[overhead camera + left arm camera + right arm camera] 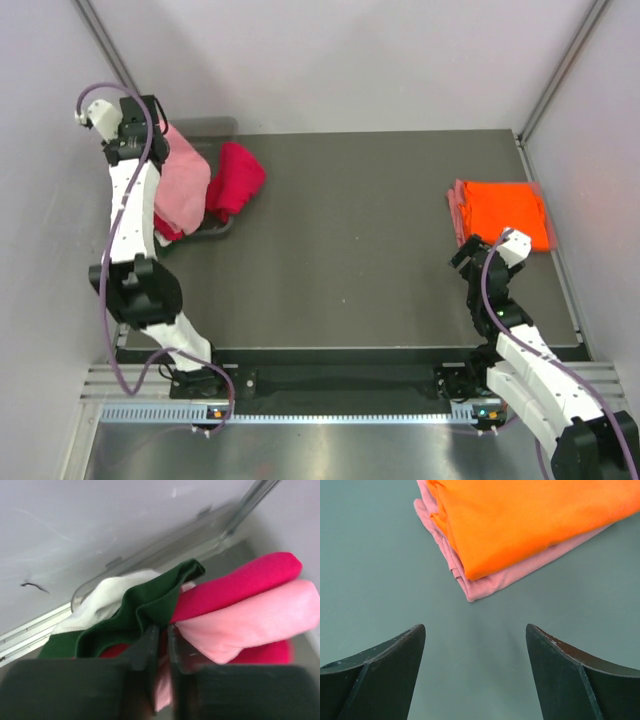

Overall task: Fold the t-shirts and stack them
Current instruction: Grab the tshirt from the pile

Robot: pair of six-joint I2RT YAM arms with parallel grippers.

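— The left gripper (163, 630)?
— Pinched nearly closed on the pink shirt (250, 620), ten o'clock on the table (350, 230), beside the crimson shirt (235, 585).
— The right gripper (475, 627)?
— Wide open, six o'clock of the orange shirt (530, 515) atop the salmon shirt (490, 582).

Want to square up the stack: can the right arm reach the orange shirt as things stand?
Probably yes: the right end effector sits open just short of the orange shirt, with only bare table between them.
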